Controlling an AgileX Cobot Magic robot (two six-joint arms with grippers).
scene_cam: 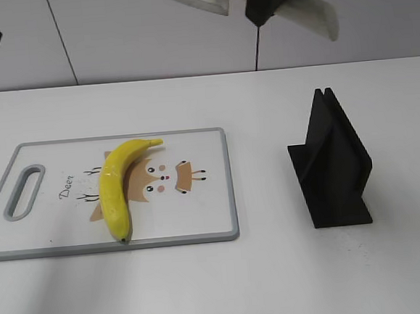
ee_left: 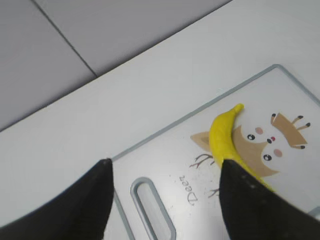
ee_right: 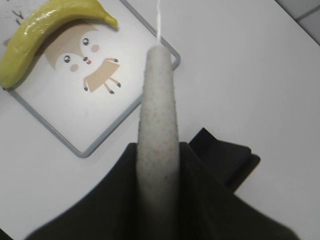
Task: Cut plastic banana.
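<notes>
Plastic banana (scene_cam: 118, 187): whole, glossy yellow, lying on the cutting board (scene_cam: 213, 193).
Left claw (ee_left: 165, 200): hanging open, empty.
Right claw (ee_right: 159, 185): gripping a white knife (ee_right: 157, 115).

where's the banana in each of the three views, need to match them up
Exterior view: the plastic banana lies on the cutting board, centre-left, stem toward the back.
Left wrist view: right of centre, partly hidden behind the left gripper's right finger.
Right wrist view: top left corner, left of the knife held by the right gripper.
Shared landmark: the deer drawing on the board, beside the banana.
</notes>
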